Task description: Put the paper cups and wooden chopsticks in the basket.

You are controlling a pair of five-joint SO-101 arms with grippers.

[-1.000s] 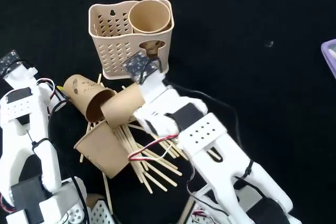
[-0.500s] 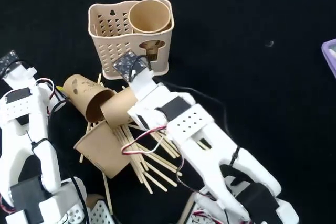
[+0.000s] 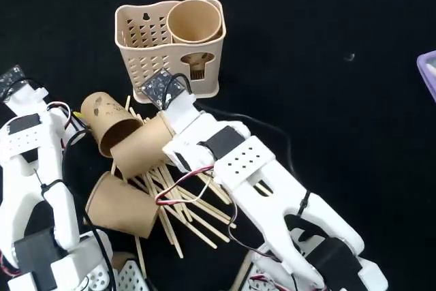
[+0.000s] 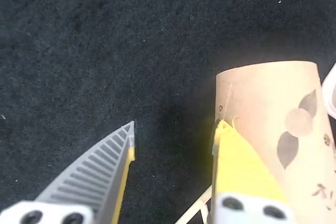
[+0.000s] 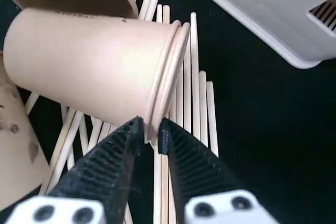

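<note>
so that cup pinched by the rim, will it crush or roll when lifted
Probably light and thin-walled: the paper cup is pinched only at its rim, so it may dent or pivot. Lying on its side across chopsticks, it could roll if it slips free.

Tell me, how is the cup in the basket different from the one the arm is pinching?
The basket cup stands upright, mouth up, inside the basket; the pinched cup lies on its side over the chopsticks. No gripper touches the basket cup; the pinched cup has its rim between the fingers of the right gripper. Both are tan paper cups.
</note>
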